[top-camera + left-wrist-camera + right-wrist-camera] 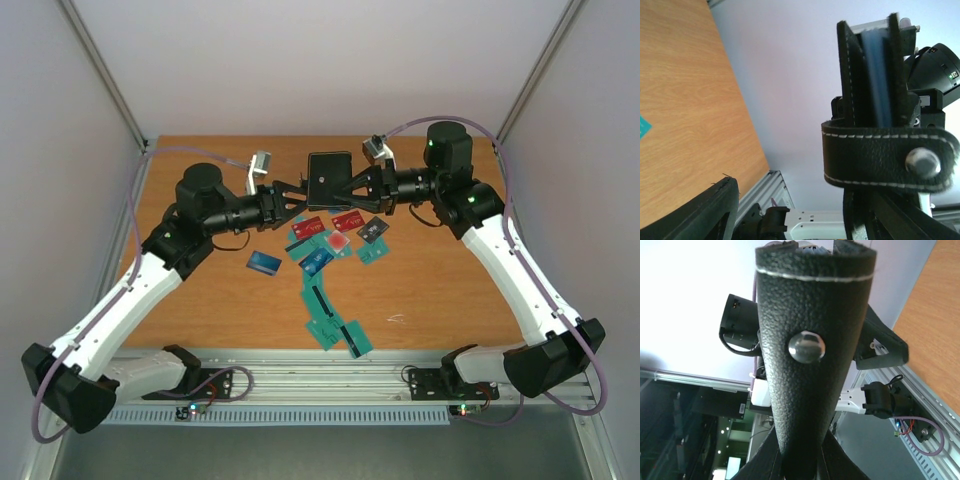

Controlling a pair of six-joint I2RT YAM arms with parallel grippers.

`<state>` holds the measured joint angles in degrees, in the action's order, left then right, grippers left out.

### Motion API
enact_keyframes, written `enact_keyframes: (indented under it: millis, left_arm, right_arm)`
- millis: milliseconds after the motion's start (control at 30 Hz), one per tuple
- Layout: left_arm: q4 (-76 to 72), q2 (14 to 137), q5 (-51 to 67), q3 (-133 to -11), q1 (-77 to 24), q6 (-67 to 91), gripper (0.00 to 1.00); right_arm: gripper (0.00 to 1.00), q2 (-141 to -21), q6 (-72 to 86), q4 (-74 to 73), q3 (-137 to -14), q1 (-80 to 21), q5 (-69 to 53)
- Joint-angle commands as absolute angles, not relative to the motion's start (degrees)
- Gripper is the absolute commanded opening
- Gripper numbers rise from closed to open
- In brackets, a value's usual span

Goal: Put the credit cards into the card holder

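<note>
Crowding the lens, card holder (810, 340) masks right jaws.

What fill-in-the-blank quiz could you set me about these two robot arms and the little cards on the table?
The right pincer grips the small black stitched leather card holder above the table, while the left pincer stands ___, not shut. The round metal snap stud on the holder's strap is ___ in colour. Most of the thin plastic credit cards lying on the brown wooden table are ___.
Missing words: open; silver; teal.
</note>
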<state>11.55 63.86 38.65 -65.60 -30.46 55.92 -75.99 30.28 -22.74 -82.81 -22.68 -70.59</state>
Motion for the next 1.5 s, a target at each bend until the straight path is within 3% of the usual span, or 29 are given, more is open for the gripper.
enact_keyframes:
  millis: [0,333,633,767,967,1033,1067,1167,1233,1367,1467]
  left_arm:
    - [-2.33,65.68,44.73,-62.48,-30.32,62.19,0.67]
    - [-9.81,67.00,47.52,-61.29,-30.00,66.40,0.48]
    - [-17.89,66.12,48.65,-58.27,-27.44,72.97,0.51]
    - [-19.11,67.23,50.16,-59.07,-27.42,73.25,0.38]
    - [-25.71,69.23,51.14,-59.19,-27.42,75.62,0.03]
    - [-26.29,69.69,51.45,-59.28,-27.42,75.99,0.00]
    - [-26.20,69.75,51.50,-59.28,-27.42,75.78,0.00]
    - [-19.64,69.58,50.87,-59.99,-27.42,72.80,0.00]
    - [-6.42,69.21,49.17,-62.39,-27.57,66.61,0.00]
    - [26.44,70.77,35.76,-71.53,-29.13,45.22,0.00]
    - [36.63,73.98,30.21,-76.64,-31.03,35.24,0.00]
  right_arm:
    - [0.08,-75.59,32.42,-17.96,-82.26,-22.76,-72.84]
    - [0.08,-77.08,34.17,-14.13,-81.85,-22.72,-73.40]
    - [0.09,-78.16,32.06,-14.54,-80.66,-22.68,-73.32]
    - [0.09,-78.95,33.77,-11.17,-79.80,-22.68,-74.19]
    - [0.09,-79.28,34.23,-9.65,-78.52,-22.68,-75.01]
    - [0.11,-79.20,33.49,-10.17,-78.03,-22.59,-75.06]
    - [0.16,-79.25,32.50,-11.68,-78.01,-22.51,-74.76]
    - [0.52,-79.61,19.34,-31.12,-81.02,-21.29,-70.00]
    - [0.75,-79.94,10.38,-44.44,-83.30,-20.60,-61.11]
    - [0.97,-78.21,4.14,-53.48,-81.78,-20.57,-51.65]
    - [0.98,-75.14,3.06,-54.71,-79.50,-20.57,-46.87]
